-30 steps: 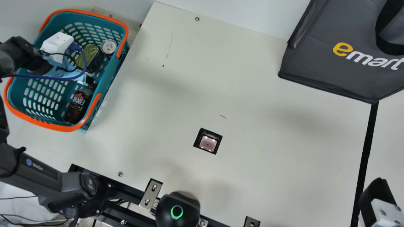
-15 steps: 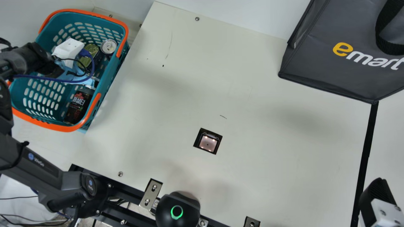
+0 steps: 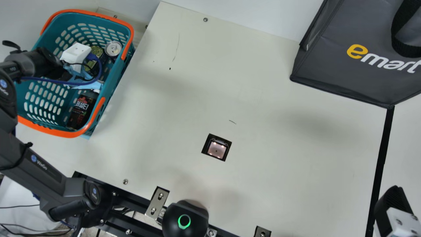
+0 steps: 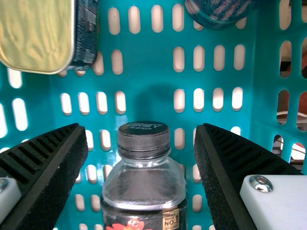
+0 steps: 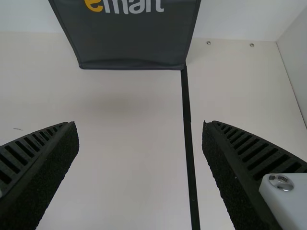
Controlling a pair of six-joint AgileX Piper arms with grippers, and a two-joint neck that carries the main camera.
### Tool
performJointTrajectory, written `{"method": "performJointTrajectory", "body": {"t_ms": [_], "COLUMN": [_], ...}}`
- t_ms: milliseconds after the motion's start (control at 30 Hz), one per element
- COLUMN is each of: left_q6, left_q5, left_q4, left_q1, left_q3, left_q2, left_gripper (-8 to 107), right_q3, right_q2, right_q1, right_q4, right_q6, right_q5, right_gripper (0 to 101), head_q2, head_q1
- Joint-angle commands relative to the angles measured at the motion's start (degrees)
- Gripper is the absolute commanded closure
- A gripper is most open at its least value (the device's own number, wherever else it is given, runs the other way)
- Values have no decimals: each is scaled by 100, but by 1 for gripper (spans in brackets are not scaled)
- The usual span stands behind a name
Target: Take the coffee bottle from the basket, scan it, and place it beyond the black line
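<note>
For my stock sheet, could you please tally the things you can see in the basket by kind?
Bottle: 1
Round can: 1
Rectangular tin with a gold lid: 1
Total: 3

The left hand has its ribbed black fingers spread wide. Between them, with a gap on each side, sits the coffee bottle, its dark cap midway between the fingertips and its clear shoulder showing above a black label with a red flower. Past the hand's fingertips are the slotted teal wall of the basket, a gold-topped tin beyond one finger and part of a dark, rounded can beyond the other.
</note>
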Motion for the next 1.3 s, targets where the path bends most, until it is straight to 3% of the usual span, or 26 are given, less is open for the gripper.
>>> {"method": "performJointTrajectory", "body": {"t_ms": [0, 967, 1267], "left_q6": [-12, 143, 389], "left_q5": [-16, -470, -532], "left_q4": [-15, -172, -352], "left_q1": [-8, 7, 22], "left_q3": [9, 19, 68], "left_q2": [23, 508, 532], "left_gripper": [9, 9, 69], "right_q3": [0, 0, 0], "right_q2": [0, 0, 0], "right_q1": [0, 0, 0], "right_q4": [0, 0, 0], "right_q6": [0, 0, 0], "right_q5": [0, 0, 0], "right_gripper": [10, 10, 10], "head_q2": [23, 23, 23], "head_q1": [-157, -157, -157]}}
